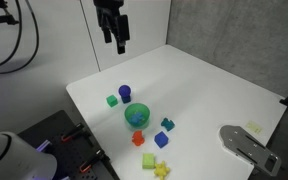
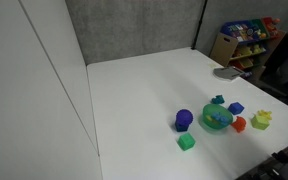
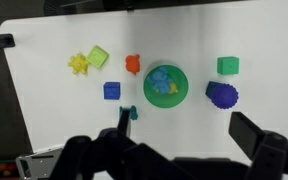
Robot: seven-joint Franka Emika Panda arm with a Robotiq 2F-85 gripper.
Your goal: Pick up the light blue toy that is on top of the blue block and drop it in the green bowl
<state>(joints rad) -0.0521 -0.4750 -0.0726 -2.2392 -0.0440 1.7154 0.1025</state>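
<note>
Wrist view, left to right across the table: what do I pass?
yellow knobby toy → lime block → blue cube → red toy → green bowl with the light blue toy inside. The green cube and the purple toy come last, one above the other.

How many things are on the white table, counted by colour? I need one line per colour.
Green: 2, green bowl, green cube
Yellow-green: 1, lime cube
Yellow: 2, yellow toy, yellow piece in the bowl
Orange: 1, orange toy
Blue: 1, blue cube
Light blue: 1, light blue toy in the bowl
Purple: 1, purple toy
Teal: 2, teal piece, dark teal cube by the purple toy
Grey: 1, grey tool at the table's edge
Total: 12
</note>
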